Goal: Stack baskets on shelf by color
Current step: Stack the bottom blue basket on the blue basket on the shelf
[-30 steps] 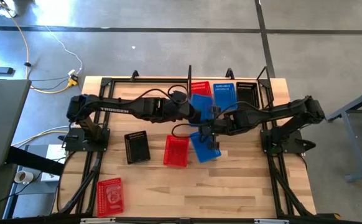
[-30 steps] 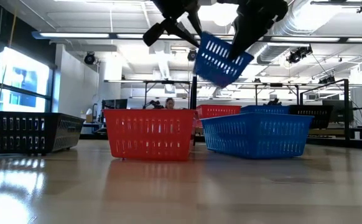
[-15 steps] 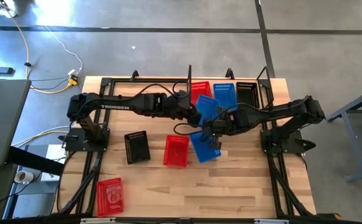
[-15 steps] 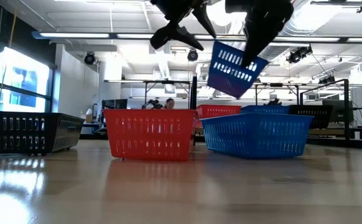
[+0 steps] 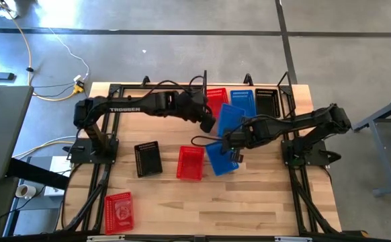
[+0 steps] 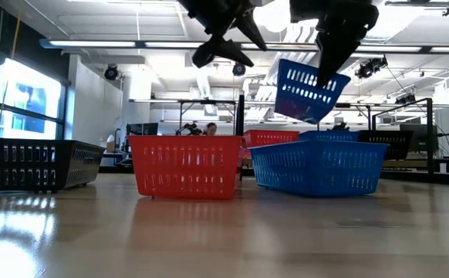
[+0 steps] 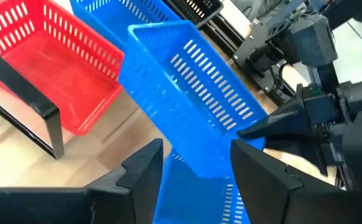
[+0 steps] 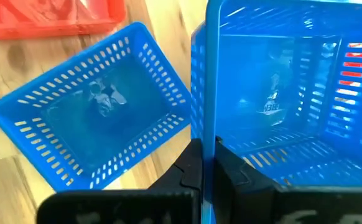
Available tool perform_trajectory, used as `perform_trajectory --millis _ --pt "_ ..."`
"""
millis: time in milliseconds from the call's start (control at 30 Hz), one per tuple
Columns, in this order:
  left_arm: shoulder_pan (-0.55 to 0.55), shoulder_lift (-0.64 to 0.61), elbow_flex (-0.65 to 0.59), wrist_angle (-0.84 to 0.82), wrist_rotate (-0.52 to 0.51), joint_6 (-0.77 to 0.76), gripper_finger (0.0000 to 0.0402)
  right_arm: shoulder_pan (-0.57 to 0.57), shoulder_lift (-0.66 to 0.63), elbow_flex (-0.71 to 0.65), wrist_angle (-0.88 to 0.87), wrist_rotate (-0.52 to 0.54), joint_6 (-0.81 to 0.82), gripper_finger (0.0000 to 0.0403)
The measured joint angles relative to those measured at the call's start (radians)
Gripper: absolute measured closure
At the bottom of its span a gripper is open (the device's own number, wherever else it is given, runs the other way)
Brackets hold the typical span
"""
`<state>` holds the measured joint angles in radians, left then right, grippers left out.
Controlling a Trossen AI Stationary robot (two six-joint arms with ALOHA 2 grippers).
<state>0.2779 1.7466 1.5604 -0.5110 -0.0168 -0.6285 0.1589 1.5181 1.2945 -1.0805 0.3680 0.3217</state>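
Observation:
A blue basket (image 5: 230, 119) hangs tilted above the table with my right gripper (image 8: 203, 167) shut on it; the low view shows the same basket (image 6: 309, 83) in the air. My left gripper (image 7: 196, 168) stands open just to the basket's left, touching nothing. Another blue basket (image 5: 221, 158), a red basket (image 5: 190, 163) and a black basket (image 5: 148, 158) rest on their bottoms mid-table. A second red basket (image 5: 119, 212) lies at the near left. On the shelf (image 5: 249, 86) at the far edge sit a red (image 5: 215, 96), a blue (image 5: 244, 99) and a black (image 5: 266, 101) basket. My right gripper pinches one side wall of the blue basket at its rim (image 8: 207, 127), one finger inside the basket and one outside. The fingers come from the table's right side. The basket is lifted clear of the table and tilted, its open side turned toward the gripper.
Black arm-mount frames (image 5: 108, 144) run along both table sides. The near half of the wooden table (image 5: 249, 208) holds only the red basket at its left. People and benches show in the room beyond the far edge.
My left gripper has opened and let go of the blue basket. My right gripper, still shut on the basket, has carried it toward the table's right edge. The basket stays lifted and tilted.

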Motion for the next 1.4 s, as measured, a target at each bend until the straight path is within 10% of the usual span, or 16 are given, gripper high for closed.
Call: perform_trajectory --millis 600,1400 --pt "0.126 -0.053 0.0 -0.081 0.057 0.204 0.0225 -0.004 -0.128 0.0 -0.178 0.133 0.138 0.0403" --pt "0.142 -0.323 0.0 -0.241 0.029 0.272 0.0225 -0.395 -0.352 -0.044 -0.185 0.084 -0.501 0.0403"
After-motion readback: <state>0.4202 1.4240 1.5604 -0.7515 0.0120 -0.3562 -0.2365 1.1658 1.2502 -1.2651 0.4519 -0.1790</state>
